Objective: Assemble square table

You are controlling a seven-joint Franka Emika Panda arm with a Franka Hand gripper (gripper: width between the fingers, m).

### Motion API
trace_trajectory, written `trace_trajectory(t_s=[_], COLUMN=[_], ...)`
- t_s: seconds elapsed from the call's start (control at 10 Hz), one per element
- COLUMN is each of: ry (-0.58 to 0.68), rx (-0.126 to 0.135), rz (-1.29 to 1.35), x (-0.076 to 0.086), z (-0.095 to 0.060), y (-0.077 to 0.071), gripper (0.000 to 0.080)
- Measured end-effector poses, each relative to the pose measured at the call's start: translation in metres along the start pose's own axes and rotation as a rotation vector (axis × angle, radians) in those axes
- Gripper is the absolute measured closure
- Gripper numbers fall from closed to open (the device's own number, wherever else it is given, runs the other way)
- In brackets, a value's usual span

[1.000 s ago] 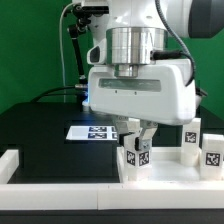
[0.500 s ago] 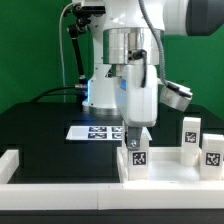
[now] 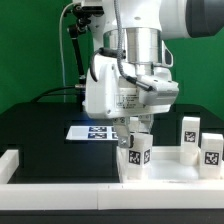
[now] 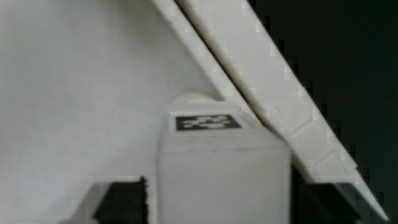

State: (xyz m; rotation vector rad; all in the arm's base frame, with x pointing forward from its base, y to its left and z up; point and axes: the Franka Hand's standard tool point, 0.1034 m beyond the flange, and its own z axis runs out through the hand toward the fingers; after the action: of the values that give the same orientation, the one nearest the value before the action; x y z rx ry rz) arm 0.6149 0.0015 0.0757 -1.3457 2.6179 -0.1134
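From my exterior feed I see the gripper [image 3: 137,132] down over a white table leg [image 3: 137,152], which stands upright on the square tabletop [image 3: 170,172] near its corner at the exterior view's left. The fingers sit either side of the leg's top, but I cannot tell whether they are pressing it or have let go. The leg's face carries a black-and-white tag; the pattern is a marker code, with no lettering I can read. Two more tagged legs [image 3: 190,135] [image 3: 212,151] stand toward the exterior view's right. Behind lies the marker board [image 3: 92,131] on the black table [image 3: 40,130]. On the wrist feed, the leg [image 4: 217,170] rises between the two dark fingertips [image 4: 118,202], its small tag on its side face beside the tabletop's raised rim [image 4: 267,80].
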Motion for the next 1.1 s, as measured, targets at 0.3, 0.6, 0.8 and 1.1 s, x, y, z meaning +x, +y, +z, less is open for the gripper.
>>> trace_trajectory(t_s=[0.3,0.6,0.8,1.1], ry=[0.04,0.045,0.047,0.093], rx=[-0.055,-0.059,-0.063,-0.078], rz=[-0.335,-0.621,-0.756,-1.164], x=[-0.01,-0.015,-0.015,-0.015], z=[-0.001,-0.001,0.0,0.002], y=[0.005,0.007,0.007,0.001], gripper=[0.0173,0.0151,0.015,0.015])
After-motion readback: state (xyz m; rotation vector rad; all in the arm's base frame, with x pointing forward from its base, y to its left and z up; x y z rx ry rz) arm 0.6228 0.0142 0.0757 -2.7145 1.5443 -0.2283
